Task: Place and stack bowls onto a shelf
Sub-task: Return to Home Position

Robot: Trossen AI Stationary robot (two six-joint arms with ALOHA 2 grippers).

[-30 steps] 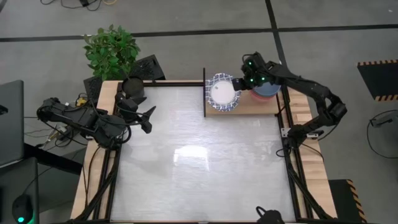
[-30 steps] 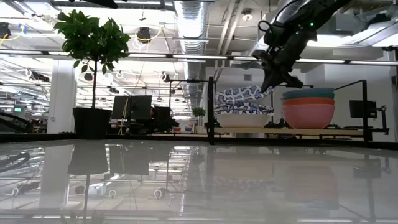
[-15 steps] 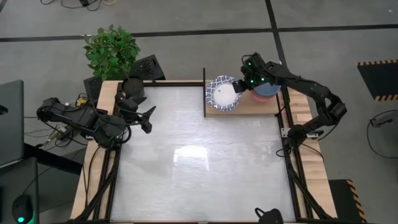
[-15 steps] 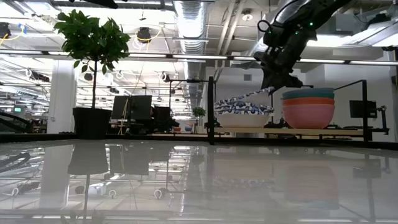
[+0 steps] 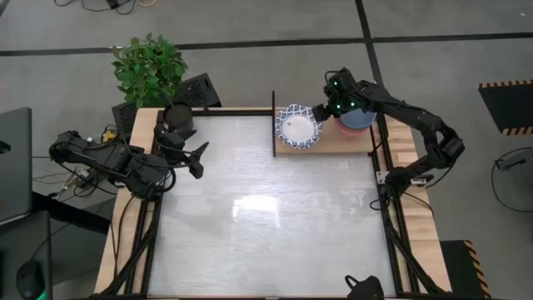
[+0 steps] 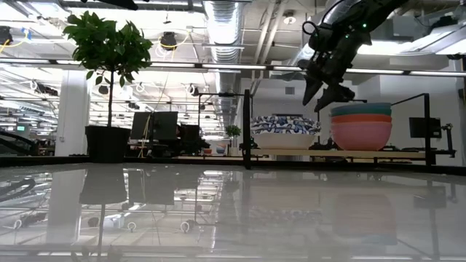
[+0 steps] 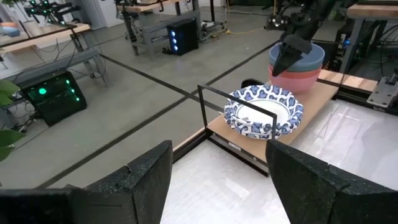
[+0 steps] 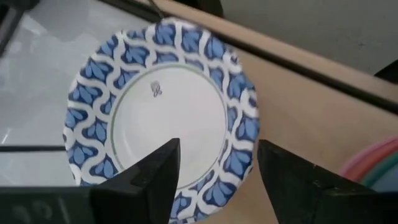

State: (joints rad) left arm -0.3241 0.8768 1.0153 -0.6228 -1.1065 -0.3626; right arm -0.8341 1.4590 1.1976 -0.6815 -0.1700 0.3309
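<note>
Low view: right pincer (image 6: 314,102) gapes above patterned bowl (image 6: 285,121) on shelf (image 6: 364,153); left pincer (image 5: 201,161) open, aside.

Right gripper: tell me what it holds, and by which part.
Nothing. The right gripper is open above the patterned bowls on the shelf, clear of them.

Bright overhead light leaves a white glare patch on the glossy tabletop (image 5: 258,204). In the low view ceiling lights (image 6: 182,67) blaze and the surface mirrors the room

Blue-patterned bowl (image 8: 165,118) on wooden shelf (image 8: 298,99), right tool (image 8: 217,148) spread above
</note>
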